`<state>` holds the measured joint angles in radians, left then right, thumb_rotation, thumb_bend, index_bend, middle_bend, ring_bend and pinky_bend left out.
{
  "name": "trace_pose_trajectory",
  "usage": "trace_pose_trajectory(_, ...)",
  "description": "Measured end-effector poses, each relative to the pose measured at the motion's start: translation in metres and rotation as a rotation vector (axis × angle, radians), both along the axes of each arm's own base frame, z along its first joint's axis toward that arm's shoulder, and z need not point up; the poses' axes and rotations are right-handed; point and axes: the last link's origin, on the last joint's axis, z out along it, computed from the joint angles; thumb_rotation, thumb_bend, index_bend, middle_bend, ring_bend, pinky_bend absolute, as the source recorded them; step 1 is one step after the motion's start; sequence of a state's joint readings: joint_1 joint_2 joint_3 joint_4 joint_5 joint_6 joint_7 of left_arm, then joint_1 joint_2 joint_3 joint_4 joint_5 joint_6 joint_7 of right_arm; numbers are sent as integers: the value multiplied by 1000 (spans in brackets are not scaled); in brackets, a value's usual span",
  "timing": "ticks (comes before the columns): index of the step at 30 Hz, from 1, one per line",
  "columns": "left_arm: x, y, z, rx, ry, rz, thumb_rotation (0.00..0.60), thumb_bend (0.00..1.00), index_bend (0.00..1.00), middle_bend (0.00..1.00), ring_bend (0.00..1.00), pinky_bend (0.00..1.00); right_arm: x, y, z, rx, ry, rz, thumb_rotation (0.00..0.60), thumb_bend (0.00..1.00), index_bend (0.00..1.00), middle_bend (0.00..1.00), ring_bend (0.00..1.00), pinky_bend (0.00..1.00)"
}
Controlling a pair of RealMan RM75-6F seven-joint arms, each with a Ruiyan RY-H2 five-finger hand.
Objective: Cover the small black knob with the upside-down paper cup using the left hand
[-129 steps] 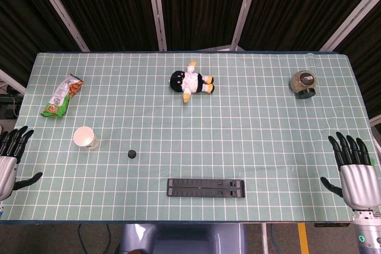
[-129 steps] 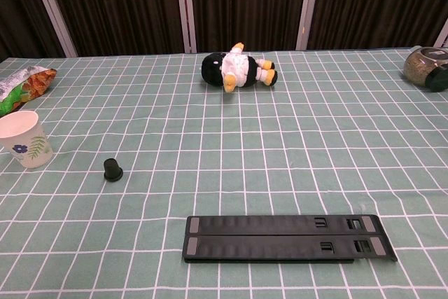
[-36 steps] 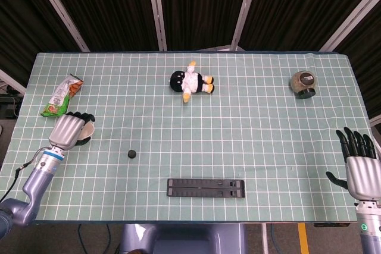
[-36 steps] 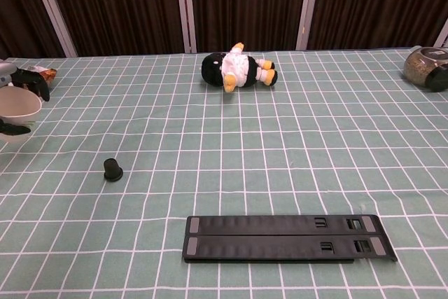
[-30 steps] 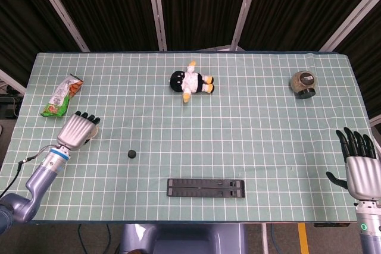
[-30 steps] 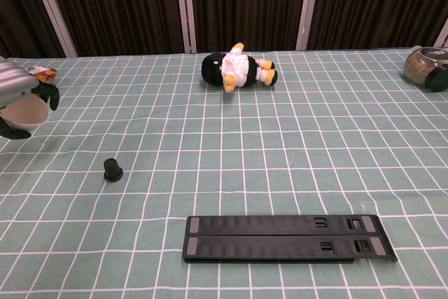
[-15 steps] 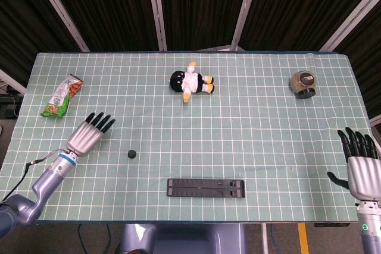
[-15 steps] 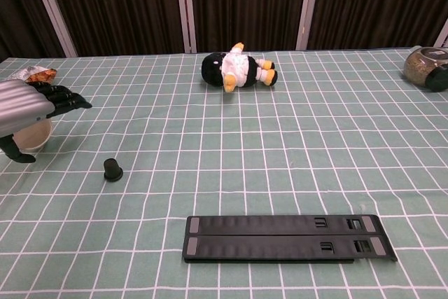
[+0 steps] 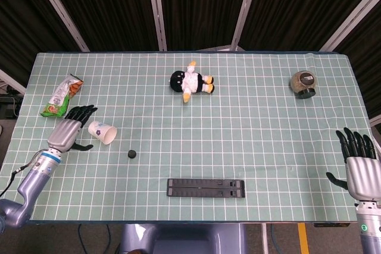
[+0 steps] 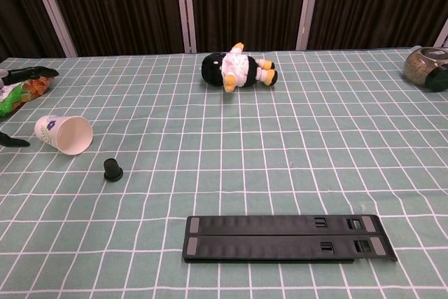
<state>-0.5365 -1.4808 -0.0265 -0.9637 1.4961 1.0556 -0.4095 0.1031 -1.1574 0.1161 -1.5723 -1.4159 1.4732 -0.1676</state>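
The white paper cup (image 9: 102,132) (image 10: 64,134) lies on its side on the green checked cloth, mouth turned toward the small black knob (image 9: 132,154) (image 10: 113,169). The knob stands bare a short way to the cup's right and nearer the front. My left hand (image 9: 70,131) is open just left of the cup, fingers spread, not holding it; in the chest view only its fingertips (image 10: 33,72) show at the left edge. My right hand (image 9: 359,168) hovers open at the table's front right corner, far from both.
A snack bag (image 9: 62,96) lies behind the left hand. A penguin plush (image 9: 190,81) sits at the middle back, and a jar (image 9: 303,84) at the back right. A long black rack (image 9: 206,187) lies near the front edge, right of the knob.
The left hand took the cup, tipped it and carried it toward the knob, then let go and drew back left. The cup now lies on its side. The right hand barely moved.
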Motion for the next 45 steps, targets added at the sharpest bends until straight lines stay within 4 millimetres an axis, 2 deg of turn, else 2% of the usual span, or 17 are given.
trace_pose_trajectory(5,-11,3,7,-26,-155,91,600,93,0,0,0,2,1,-1,-4,5,11,-4,600,0,0,0,0,0)
trace_pose_trajectory(9,-15,8,4,-39,-262,134,600,93,0,0,0,1,0,-1,-8,8,23,-12,600,0,0,0,0,0)
trace_pose_trajectory(17,-21,23,-14,-43,-309,163,600,94,4,0,0,2,0,-1,-13,6,39,-26,600,0,0,0,0,0)
trace_pose_trajectory(26,-28,25,-35,-73,-331,193,600,93,67,0,20,40,-3,-2,-11,-9,43,-40,600,0,0,0,0,0)
trace_pose_trajectory(32,-26,27,-45,-89,-322,188,600,93,145,38,70,78,-5,-3,-10,-10,45,-46,600,0,0,0,0,0)
trace_pose_trajectory(35,-24,29,-49,-90,-297,174,600,128,221,75,99,103,-5,-3,-11,-10,47,-48,600,0,0,0,0,0)
trace_pose_trajectory(37,-23,30,-51,-88,-279,167,600,183,268,110,125,131,-5,-4,-11,-10,47,-48,600,0,0,0,0,0)
trace_pose_trajectory(41,-21,33,-53,-70,-249,157,600,231,329,186,189,182,-6,-3,-11,-11,47,-50,600,0,0,0,0,0)
trace_pose_trajectory(45,-19,35,-53,-44,-220,143,600,244,472,313,269,275,-6,-3,-10,-13,46,-53,600,0,0,0,0,0)
